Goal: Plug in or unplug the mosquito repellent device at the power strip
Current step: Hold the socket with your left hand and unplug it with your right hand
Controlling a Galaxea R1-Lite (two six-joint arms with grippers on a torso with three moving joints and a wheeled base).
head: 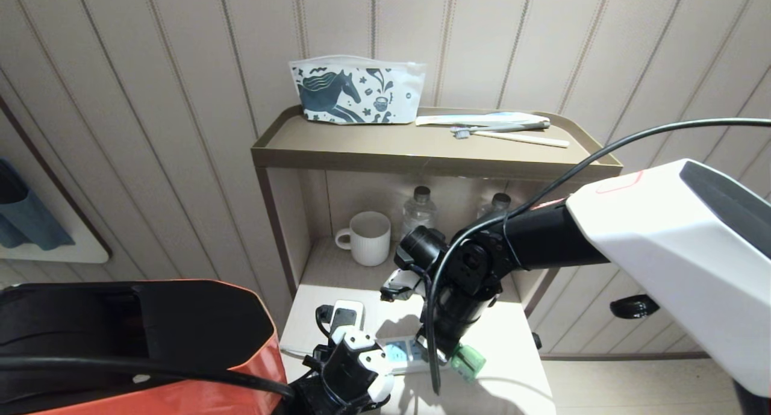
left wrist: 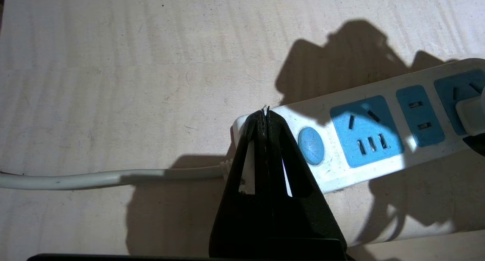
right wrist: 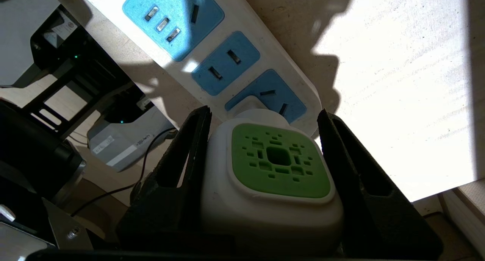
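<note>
Right tool (right wrist: pixel 265 177) grips mosquito repellent device (right wrist: pixel 280 166) | plugged: power strip (right wrist: pixel 227 60)

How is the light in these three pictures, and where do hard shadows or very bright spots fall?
Head view: soft room light; the white right arm cover looks very bright. Left wrist view: hard arm shadows cross the power strip and the table. Right wrist view: a washed-out sunny patch beside the mosquito repellent device, shade elsewhere.
</note>
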